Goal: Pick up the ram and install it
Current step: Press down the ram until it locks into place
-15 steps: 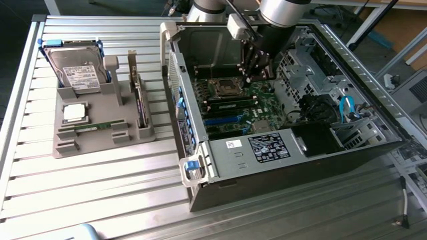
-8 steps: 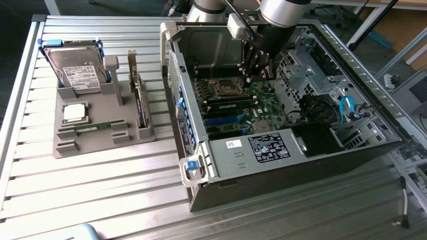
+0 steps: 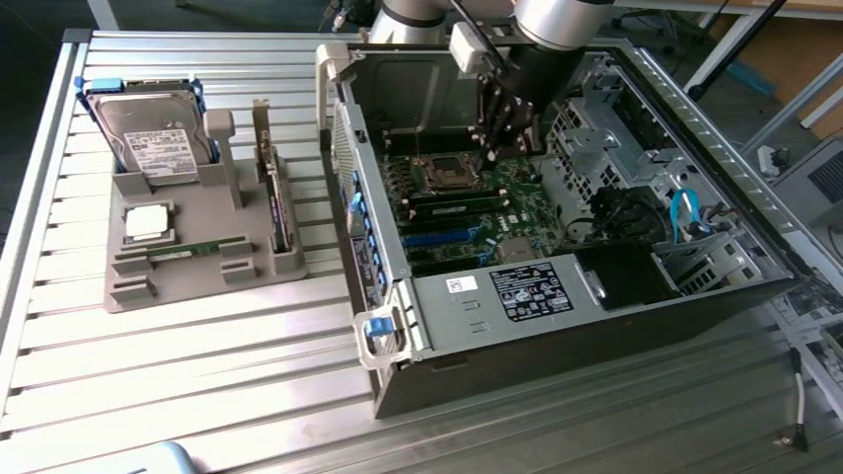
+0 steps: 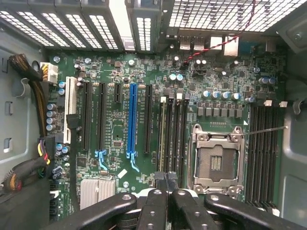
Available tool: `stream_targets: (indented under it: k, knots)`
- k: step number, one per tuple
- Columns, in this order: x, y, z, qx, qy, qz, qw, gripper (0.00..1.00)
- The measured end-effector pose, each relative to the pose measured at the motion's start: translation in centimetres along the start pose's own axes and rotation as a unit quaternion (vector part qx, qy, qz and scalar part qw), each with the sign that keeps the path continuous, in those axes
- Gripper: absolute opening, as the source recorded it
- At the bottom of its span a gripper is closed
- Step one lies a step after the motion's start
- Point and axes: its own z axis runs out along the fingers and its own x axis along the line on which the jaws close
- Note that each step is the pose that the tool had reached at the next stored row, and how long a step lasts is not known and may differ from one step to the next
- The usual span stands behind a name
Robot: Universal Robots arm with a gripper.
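Ram (image 3: 185, 249) stick lies flat in grey holder (image 3: 185, 212), outside PC case (image 3: 554, 326), well apart from gripper (image 4: 166, 178). Gripper is fully closed, nothing btw its tips, just above memory slots (image 4: 172, 129) beside CPU socket (image 4: 216, 160).

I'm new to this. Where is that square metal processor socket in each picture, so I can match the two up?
Exterior view: the processor socket sits on the green motherboard inside the open computer case, under the robot arm.
Wrist view: the processor socket lies between two banks of black memory slots.
Shared landmark: the long blue slot on the same board.
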Motion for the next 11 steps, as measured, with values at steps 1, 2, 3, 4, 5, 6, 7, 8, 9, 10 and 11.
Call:
stream_targets:
  k: [1, 2, 3, 4, 5, 6, 7, 8, 9, 10, 11]
  knots:
    - [0.0, 0.0, -0.04, 0.0, 0.0001, 0.0, 1.0, 0.1]
    - [0.0, 0.0, -0.1, -0.0001, 0.0001, 0.0, 1.0, 0.1]
    - [0.0, 0.0, -0.1, 0.0, 0.0, 0.0, 1.0, 0.1]
    - [0.0, 0.0, -0.1, 0.0, 0.0001, 0.0, 1.0, 0.1]
    - [0.0, 0.0, -0.1, -0.0001, 0.0001, 0.0, 1.0, 0.1]
    - [0.0, 0.0, -0.11, -0.0001, 0.0001, 0.0, 1.0, 0.1]
    - [0.0, 0.0, -0.11, -0.0001, 0.0001, 0.0, 1.0, 0.1]
    - [0.0, 0.0, -0.11, -0.0001, 0.0001, 0.0, 1.0, 0.1]
    - [0.0, -0.01, -0.11, -0.0003, 0.0002, 0.0, 1.0, 0.1]
    - [0.0, -0.01, -0.11, -0.0005, 0.0002, 0.0, 1.0, 0.1]
    - [0.0, -0.01, -0.11, -0.0005, 0.0001, 0.0, 1.0, 0.1]
